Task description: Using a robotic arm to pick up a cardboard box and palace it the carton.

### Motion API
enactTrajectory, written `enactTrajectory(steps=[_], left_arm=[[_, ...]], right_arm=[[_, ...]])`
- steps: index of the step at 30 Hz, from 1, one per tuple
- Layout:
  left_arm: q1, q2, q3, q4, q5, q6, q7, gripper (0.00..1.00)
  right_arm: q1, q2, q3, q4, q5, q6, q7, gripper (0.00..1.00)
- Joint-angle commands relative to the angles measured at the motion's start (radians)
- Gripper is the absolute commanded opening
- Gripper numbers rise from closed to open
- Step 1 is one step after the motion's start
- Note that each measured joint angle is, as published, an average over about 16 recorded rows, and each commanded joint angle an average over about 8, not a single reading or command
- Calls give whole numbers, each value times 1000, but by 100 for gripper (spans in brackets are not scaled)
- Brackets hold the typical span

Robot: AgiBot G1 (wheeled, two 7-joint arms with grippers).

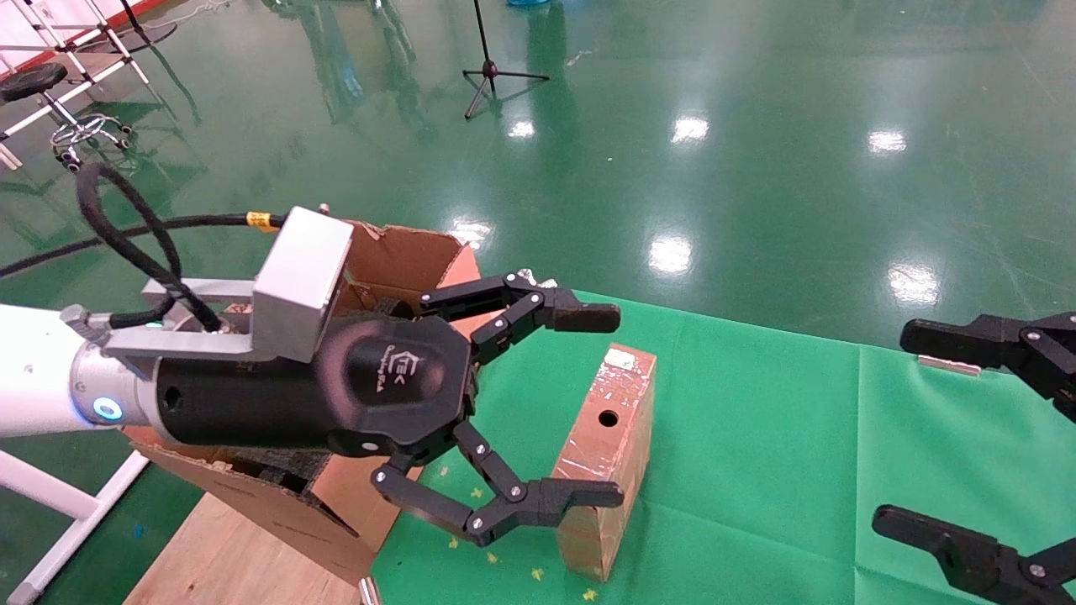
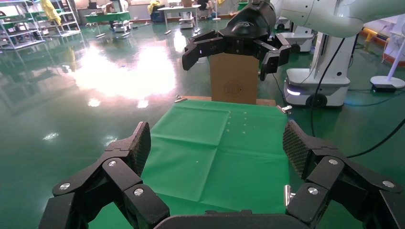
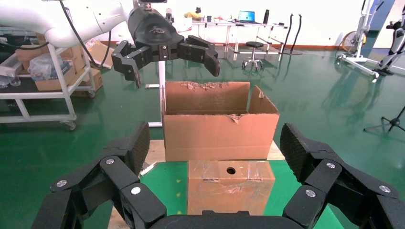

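Green cloth covers the bench (image 1: pixel 756 420), on which the cardboard box (image 1: pixel 607 458) stands upright, taped, round hole facing up toward the head camera, well below the spread fingers of the left end effector (image 1: pixel 601 407); one fingertip hovers beyond its far top end, the other high above its near end, not touching. Behind that end effector's wrist, at the bench edge, sits the carton (image 3: pixel 219 121), torn flaps open. Right end effector (image 1: pixel 975 437), fingers (image 1: pixel 925 338) spread wide and holding nothing, hangs well apart from the box over the bench's other side.
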Motion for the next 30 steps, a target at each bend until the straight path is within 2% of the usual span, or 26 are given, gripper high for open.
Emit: enactTrajectory(steps=[1,24,26,27,30], left_arm=[[0,0,0,0,0,0,0,100],[0,0,0,0,0,0,0,100],[0,0,0,0,0,0,0,100],[0,0,0,0,0,0,0,100],[0,-1,0,0,2,-1,1,100]], right_arm=[[0,0,0,0,0,0,0,100],[0,0,0,0,0,0,0,100],[0,0,0,0,0,0,0,93],[0,0,0,0,0,0,0,83],[0,0,0,0,0,0,0,46]])
